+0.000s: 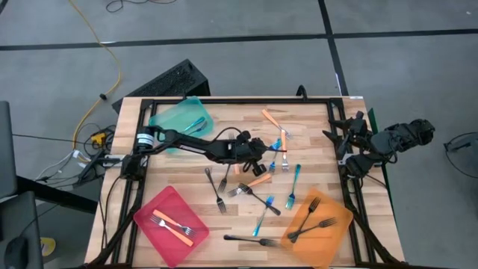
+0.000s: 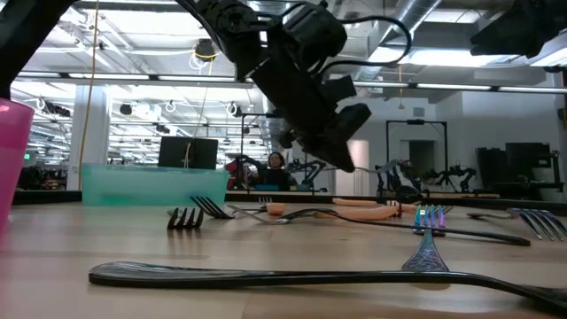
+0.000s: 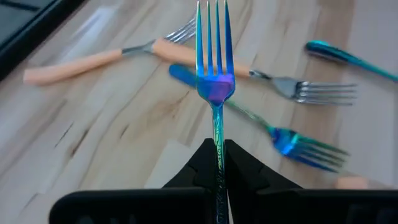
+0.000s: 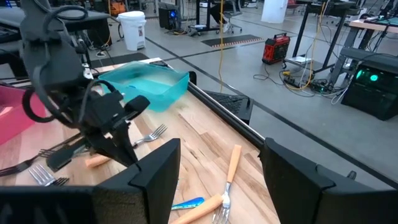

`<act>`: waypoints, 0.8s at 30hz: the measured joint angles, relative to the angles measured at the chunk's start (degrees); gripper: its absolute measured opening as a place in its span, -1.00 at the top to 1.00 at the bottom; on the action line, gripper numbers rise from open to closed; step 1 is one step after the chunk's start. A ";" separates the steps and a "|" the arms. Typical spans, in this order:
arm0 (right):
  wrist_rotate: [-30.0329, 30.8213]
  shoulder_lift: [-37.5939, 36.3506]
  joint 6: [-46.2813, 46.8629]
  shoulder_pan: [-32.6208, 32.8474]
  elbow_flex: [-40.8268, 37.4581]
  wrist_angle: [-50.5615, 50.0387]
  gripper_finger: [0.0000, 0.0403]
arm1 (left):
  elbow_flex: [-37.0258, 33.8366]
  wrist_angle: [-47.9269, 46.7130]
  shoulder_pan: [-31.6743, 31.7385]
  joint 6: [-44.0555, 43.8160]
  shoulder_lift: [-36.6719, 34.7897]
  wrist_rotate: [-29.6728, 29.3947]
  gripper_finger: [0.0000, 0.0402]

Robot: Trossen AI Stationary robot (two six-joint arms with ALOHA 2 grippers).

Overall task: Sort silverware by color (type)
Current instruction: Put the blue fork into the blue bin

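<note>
My left gripper [image 3: 217, 163] is shut on a blue iridescent fork [image 3: 215, 81] and hangs over the middle of the table [image 1: 260, 155]. Below it, loose forks lie flat on the wood: two orange-handled ones [image 3: 93, 62] [image 3: 205, 59], another blue one [image 3: 292, 140] and a teal handle [image 3: 348, 56]. My right gripper [image 4: 221, 180] stands open and holds nothing, parked at the table's right edge [image 1: 337, 142]. My left gripper pinches the blue fork's slim handle [image 3: 216, 134] between its two fingers. The fork runs straight out ahead, in line with the fingers, tines [image 3: 214, 31] pointing away. The fingers slant downward toward the table's right side. The fork is lifted clear of the table.
A teal tray [image 1: 181, 118] at the far left holds a blue fork. A red tray [image 1: 153, 205] at the near left holds orange-handled forks. An orange tray [image 1: 336, 224] at the near right holds black forks. Black forks [image 1: 220, 194] [image 1: 250, 239] lie loose on the table.
</note>
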 joint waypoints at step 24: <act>-0.06 -0.01 0.02 -0.01 0.02 -0.06 -0.20 | -0.04 -16.85 -7.49 -3.33 -10.96 0.78 1.00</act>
